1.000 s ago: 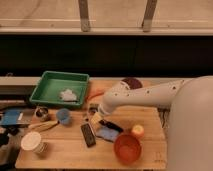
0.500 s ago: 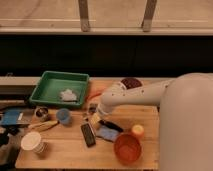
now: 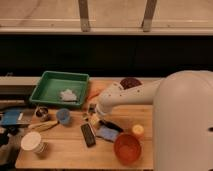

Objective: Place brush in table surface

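Now gripper (image 3: 92, 112) is hanging low over table surface (image 3: 65, 152), grip unclear; brush (image 3: 113, 126) is lying just beside, handle running twd orange bowl (image 3: 127, 148).

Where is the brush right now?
In the camera view, the brush is central, by the end effector, between the green tray and the orange bowl.

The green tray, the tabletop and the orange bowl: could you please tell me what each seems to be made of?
The green rectangular tray looks like moulded plastic: uniform colour, rounded rim. The light tan tabletop looks like matte wood, judging by its warm tone. The round orange bowl is probably plastic, smooth and evenly coloured. The tool sits low over the tabletop, near the tray.
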Robot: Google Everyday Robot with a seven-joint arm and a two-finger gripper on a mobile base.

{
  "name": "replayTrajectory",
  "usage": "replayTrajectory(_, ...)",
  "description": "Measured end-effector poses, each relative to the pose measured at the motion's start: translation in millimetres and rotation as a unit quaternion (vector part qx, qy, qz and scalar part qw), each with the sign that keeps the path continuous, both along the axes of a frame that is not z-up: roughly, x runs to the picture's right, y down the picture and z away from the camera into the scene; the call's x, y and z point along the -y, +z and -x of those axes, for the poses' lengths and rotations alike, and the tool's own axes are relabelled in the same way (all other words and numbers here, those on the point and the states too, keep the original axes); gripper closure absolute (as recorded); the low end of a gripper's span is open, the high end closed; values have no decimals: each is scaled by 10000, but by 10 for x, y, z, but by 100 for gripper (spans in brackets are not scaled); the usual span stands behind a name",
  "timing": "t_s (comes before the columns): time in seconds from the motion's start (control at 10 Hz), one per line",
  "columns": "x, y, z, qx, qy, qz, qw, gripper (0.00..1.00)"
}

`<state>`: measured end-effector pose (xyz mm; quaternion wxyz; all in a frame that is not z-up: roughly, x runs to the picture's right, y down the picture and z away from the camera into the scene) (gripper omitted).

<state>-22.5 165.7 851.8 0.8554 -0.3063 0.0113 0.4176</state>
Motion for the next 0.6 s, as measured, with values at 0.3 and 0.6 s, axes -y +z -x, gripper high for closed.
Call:
replayTrajectory(0.3,-18,18,-8,-79,-96,-24,9999,75)
replayTrajectory(0.6,-48,30,14,-106,-149,-15,9998,99)
